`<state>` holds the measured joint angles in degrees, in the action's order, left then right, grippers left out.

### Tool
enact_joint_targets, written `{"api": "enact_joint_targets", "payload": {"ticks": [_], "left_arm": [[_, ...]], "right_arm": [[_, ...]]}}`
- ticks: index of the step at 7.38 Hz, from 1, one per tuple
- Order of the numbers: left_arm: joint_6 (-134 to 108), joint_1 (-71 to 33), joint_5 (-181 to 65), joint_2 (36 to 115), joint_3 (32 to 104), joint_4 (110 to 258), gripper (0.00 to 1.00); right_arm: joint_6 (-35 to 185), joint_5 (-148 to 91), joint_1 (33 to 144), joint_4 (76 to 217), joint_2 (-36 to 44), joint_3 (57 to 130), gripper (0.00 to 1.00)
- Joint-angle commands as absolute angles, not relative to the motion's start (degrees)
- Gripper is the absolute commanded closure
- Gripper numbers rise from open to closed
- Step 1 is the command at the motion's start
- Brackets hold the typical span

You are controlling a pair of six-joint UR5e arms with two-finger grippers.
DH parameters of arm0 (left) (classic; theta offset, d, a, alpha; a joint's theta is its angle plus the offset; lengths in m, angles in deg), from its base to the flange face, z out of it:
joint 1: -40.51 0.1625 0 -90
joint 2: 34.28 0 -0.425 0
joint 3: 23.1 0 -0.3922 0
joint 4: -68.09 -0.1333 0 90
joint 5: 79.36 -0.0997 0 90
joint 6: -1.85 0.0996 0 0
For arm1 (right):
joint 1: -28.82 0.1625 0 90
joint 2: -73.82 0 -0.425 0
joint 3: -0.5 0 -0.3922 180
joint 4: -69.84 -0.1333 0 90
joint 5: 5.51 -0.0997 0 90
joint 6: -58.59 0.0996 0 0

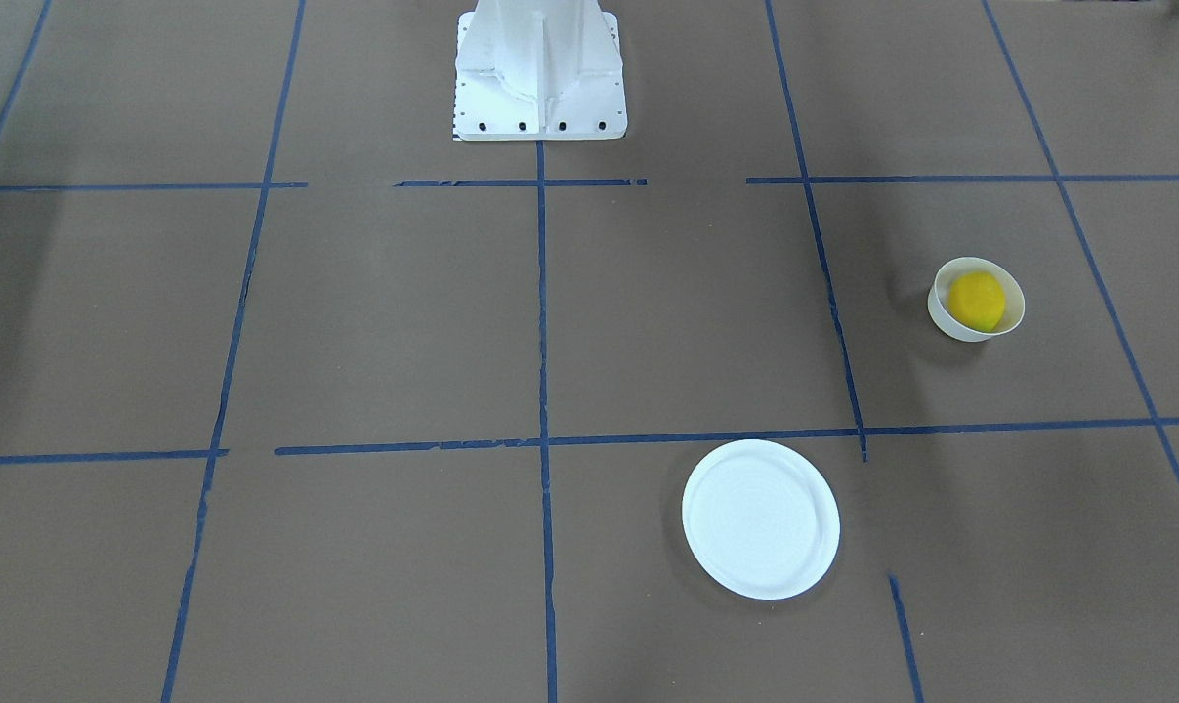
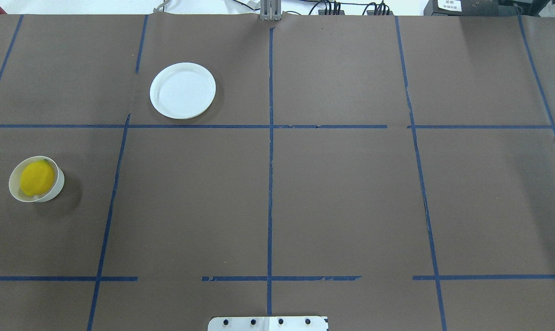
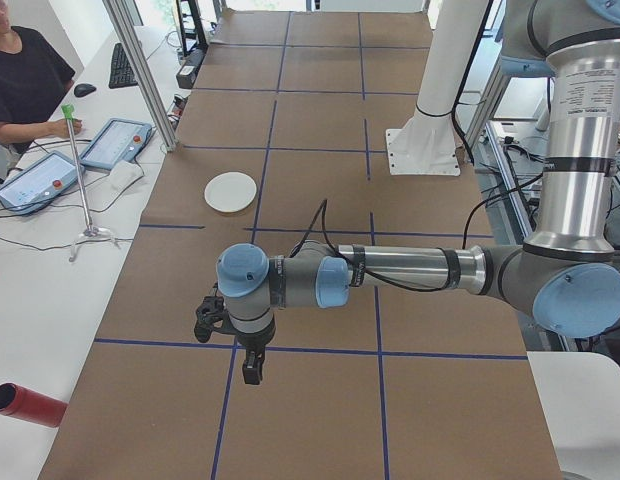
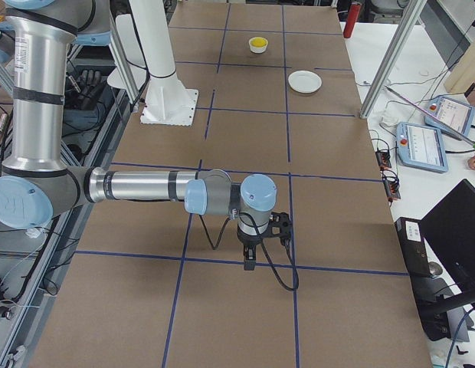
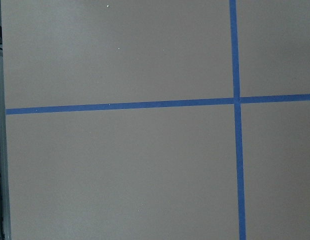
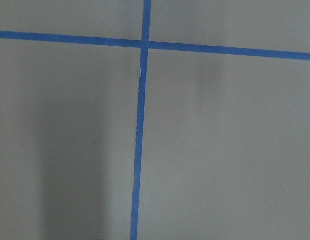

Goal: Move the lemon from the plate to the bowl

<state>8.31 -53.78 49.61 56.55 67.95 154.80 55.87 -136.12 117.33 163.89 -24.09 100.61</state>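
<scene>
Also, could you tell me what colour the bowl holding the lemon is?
Off-white, creamier than the white plate; the exterior front-facing view shows the bowl best.

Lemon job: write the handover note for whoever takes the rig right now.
Left gripper: shows only in the left side view, hanging above bare table away from both dishes. Whether it is open or shut cannot be told.
Right gripper: shows only in the right side view, also above bare table. Open or shut cannot be told.
Lemon: lies inside the bowl, on the robot's left side of the table.
Plate: empty, farther from the robot's base than the bowl.
Done: the lemon is off the plate and in the bowl.
Left: nothing of the move, as far as the views show.
</scene>
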Motion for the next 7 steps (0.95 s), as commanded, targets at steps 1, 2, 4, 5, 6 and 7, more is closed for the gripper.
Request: {"api": "enact_joint_targets", "payload": {"ticks": [1,2,4,5,6,7], "left_arm": [[8.53,-53.80,49.66,56.25,69.88,153.00,0.00],[8.88,-53.79,49.93,56.25,70.06,152.73,0.00],[8.97,-53.71,50.19,56.34,70.24,153.16,0.00],[8.88,-53.71,50.28,56.34,69.80,153.51,0.00],[9.05,-53.71,50.45,56.34,70.23,153.52,0.00],[9.14,-53.71,50.46,56.51,70.24,153.60,0.00]], "right_arm": [[55.87,-136.12,117.33,163.89,-24.09,100.61,0.00],[55.87,-136.12,117.33,163.89,-24.09,100.61,0.00],[55.87,-136.12,117.33,163.89,-24.09,100.61,0.00],[55.87,-136.12,117.33,163.89,-24.09,100.61,0.00],[55.87,-136.12,117.33,163.89,-24.09,100.61,0.00],[55.87,-136.12,117.33,163.89,-24.09,100.61,0.00]]}}
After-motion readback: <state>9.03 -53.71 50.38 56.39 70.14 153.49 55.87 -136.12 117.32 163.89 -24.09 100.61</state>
